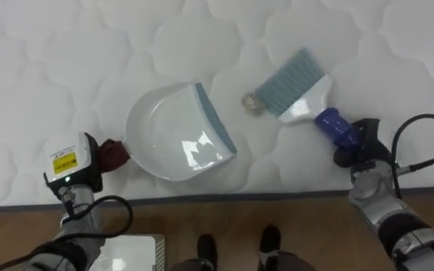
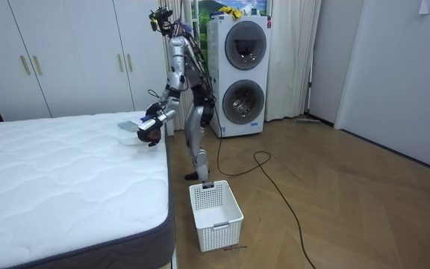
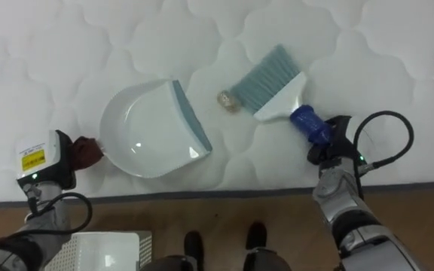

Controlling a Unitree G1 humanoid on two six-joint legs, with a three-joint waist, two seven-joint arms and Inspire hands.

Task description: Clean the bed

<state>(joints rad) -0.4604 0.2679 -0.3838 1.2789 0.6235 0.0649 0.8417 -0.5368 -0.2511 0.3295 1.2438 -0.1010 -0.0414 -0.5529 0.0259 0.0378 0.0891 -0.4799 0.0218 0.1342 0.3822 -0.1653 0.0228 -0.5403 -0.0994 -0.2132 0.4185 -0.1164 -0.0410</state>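
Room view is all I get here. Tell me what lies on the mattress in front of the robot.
Observer: A small crumpled scrap lies on the mattress between a white dustpan and a brush. It is close by the bristle tips and clear of the pan's lip.
Operator: Report what each hand is on.
Observer: The right hand is curled round the brush's blue handle. The left hand sits at the dustpan's dark red handle, its grip hidden from above.
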